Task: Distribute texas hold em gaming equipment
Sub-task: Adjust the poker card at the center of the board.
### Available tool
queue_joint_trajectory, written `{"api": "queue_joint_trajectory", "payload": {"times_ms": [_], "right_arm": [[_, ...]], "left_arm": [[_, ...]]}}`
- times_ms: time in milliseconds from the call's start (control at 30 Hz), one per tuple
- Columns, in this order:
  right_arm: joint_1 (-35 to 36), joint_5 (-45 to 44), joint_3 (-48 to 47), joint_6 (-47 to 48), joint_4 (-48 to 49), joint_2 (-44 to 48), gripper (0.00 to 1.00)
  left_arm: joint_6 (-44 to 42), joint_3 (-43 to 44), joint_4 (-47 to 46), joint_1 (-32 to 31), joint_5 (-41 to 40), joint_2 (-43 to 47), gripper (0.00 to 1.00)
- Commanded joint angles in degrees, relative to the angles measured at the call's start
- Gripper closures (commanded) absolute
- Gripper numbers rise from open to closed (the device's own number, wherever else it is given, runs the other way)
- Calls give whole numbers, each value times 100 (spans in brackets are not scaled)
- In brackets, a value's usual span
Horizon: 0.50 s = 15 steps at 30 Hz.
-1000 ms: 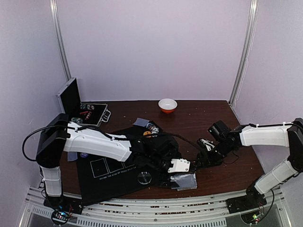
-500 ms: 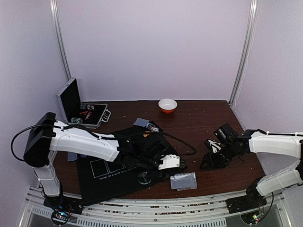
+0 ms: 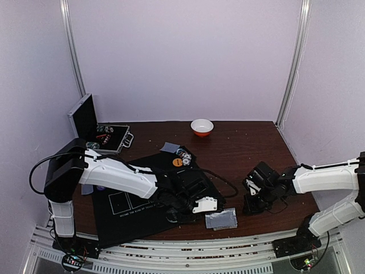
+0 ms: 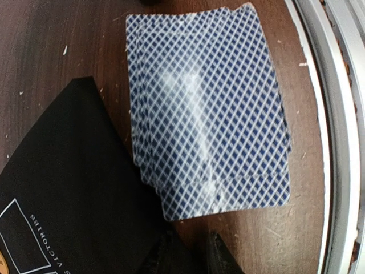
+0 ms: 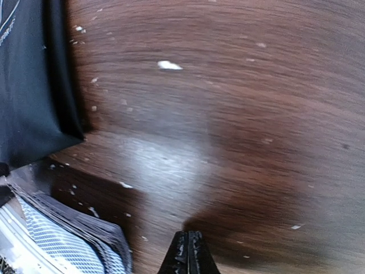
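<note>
Holds nothing in the left gripper (image 4: pixel 191 258), tips slightly apart, just short of the fanned playing cards (image 4: pixel 208 108). Lie face down on the surface (image 4: pixel 68 45), just beside a corner of the black mat (image 4: pixel 63 194). Keeps the right gripper (image 5: pixel 187 254) pressed together and empty over bare wood. Shows only from overhead: poker chips (image 3: pixel 183 154) and orange disc (image 3: pixel 177 162) at the mat's far edge, clear disc (image 3: pixel 173 216) near its front. Resolves the cards' blue lattice backs only from the wrists.

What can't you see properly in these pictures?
Faces of the blue diamond-backed playing cards: turned down, every view.
Left gripper jaws: cut off by the left wrist view's bottom edge.
Contents of the open silver case: too small, top view.
Black printed mat boxes: partly covered by the left arm, top view.
</note>
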<state>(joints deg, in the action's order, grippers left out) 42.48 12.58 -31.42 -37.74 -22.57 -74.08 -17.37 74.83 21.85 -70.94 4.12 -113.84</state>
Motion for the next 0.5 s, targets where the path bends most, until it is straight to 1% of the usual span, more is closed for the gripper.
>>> {"api": "queue_joint_trajectory", "payload": {"times_ms": [0,267,467], "right_arm": [[192,122,127,-300,200,-185,96],[404,426,180,-576,567,-263,98],[412,464,210,-710,707,-117,99]], "left_arm": [[92,358,-296,1,582,-300,77],[26,638,-329,-8,780,-510,77],[79,726,-523,0,547,-549,78]]}}
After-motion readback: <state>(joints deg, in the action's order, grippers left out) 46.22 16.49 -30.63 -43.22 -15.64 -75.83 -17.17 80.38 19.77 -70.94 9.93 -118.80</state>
